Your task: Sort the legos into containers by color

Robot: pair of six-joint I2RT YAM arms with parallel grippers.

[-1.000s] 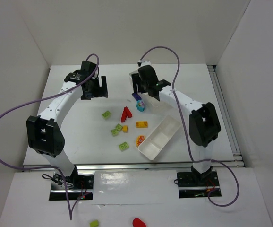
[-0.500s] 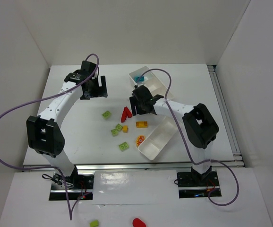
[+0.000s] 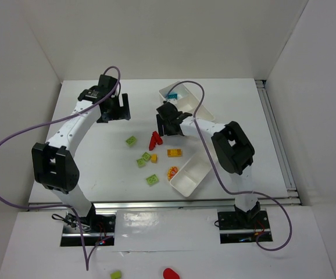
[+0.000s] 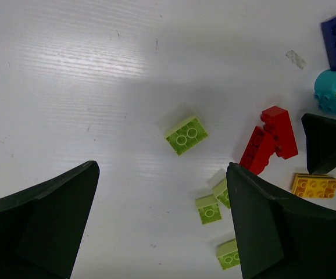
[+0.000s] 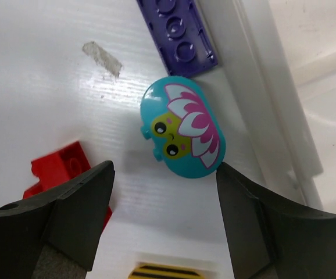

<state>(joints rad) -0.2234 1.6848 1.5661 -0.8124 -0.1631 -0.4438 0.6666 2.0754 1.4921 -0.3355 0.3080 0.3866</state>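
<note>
Lying just beyond parted right fingers (image 5: 69,221), teal lego (image 5: 182,136)

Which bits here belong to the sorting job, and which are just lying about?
Job: lime green bricks, red brick, orange-yellow brick, teal face piece, purple plate, near white tray, far white tray.
Lying about: clear scrap, green piece and red piece off the table.

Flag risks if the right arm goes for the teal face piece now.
1. The teal piece is rounded and lies flat on the table, so the open jaws of the right gripper could squeeze it out sideways.
2. The purple brick and the tray wall sit close beside it. A finger may knock either one.
3. The red brick lies near the other finger and could get pushed.
</note>
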